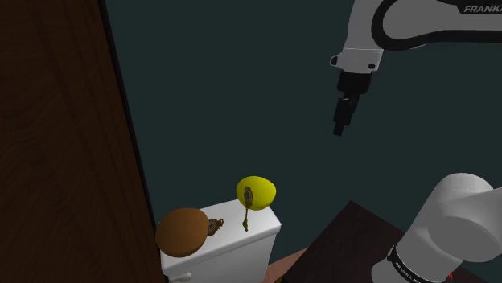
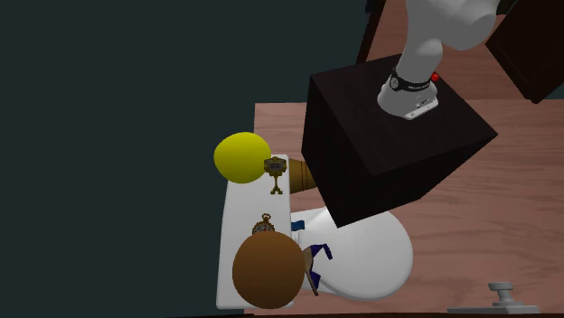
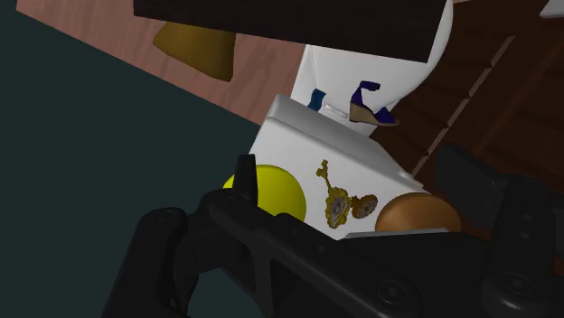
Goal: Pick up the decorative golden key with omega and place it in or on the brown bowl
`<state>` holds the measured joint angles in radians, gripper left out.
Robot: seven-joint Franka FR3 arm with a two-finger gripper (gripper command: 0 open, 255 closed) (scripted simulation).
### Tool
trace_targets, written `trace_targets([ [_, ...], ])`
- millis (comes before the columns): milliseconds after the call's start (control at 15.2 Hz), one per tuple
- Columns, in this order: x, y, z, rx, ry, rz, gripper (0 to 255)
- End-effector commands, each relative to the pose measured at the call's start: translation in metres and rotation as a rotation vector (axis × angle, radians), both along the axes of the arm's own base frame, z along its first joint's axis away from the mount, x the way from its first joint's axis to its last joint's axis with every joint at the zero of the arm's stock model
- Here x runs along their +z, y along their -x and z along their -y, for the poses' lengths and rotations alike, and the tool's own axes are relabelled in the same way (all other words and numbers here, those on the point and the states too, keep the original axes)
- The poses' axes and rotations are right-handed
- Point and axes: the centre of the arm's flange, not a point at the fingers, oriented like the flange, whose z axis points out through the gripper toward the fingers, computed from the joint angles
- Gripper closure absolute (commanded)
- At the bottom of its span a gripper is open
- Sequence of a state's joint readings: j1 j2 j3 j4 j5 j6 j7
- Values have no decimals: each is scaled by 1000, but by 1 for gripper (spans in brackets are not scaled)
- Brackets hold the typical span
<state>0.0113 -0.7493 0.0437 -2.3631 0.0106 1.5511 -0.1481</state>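
Golden key [image 3: 326, 178] near yellow bowl [image 3: 416, 215]; wrist view adds a blue-strapped shoe [image 3: 369, 105].

Location: a bathroom in a home. Evidence: 1 white toilet [image 2: 371, 257], its tank [image 1: 241, 253] backed against a dark teal wall [image 1: 241, 80], its rounded lid projecting over a reddish wood-plank floor [image 2: 515, 199]. 1 dark wooden panel [image 1: 56, 137] stands just beside the tank, at the shoulder view's left.
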Motion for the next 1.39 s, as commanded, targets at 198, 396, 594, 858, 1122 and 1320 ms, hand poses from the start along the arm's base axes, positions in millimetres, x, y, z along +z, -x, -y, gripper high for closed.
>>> trace_targets([
  [198, -36, -4, -14, -12, 2, 40, 0],
  [396, -71, -9, -28, -24, 4, 80, 0],
  [594, -106, -16, -41, -35, 6, 120, 0],
  [858, -153, -27, -59, -51, 9, 174, 0],
  [1122, -199, -41, -77, -67, 12, 227, 0],
  [1320, -233, -54, -90, -79, 14, 267, 0],
])
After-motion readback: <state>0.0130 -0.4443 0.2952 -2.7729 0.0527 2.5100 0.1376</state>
